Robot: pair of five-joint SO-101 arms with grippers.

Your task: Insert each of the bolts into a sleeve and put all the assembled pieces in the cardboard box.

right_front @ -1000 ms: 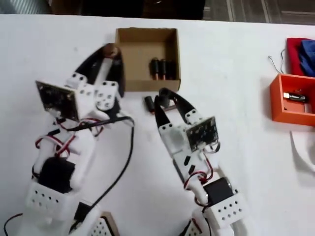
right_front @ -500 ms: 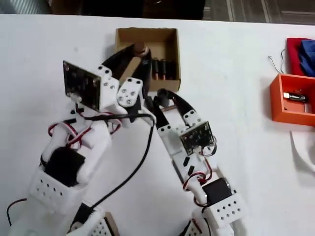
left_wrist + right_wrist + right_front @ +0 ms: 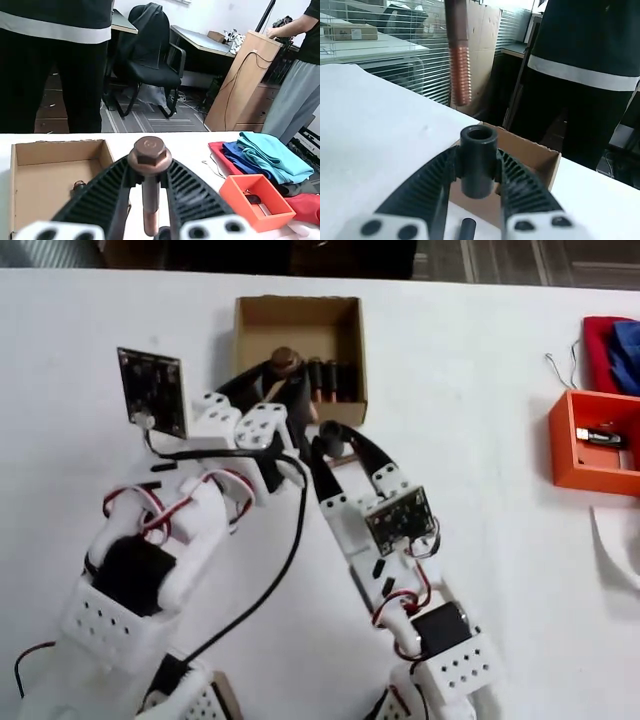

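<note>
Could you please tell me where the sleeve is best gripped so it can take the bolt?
Around its smooth round wall, from the sides, below the rim. The sleeve stands upright with its bore open upward, as the right gripper holds it, leaving the opening free for the bolt.

Copper bolt (image 3: 150,190) hangs thread-down just over upright black sleeve (image 3: 478,160) near open cardboard box (image 3: 298,302)

Bright, even indoor light washes the white table (image 3: 500,540); shadows are soft and faint; far window blinds (image 3: 415,75) glow.
</note>
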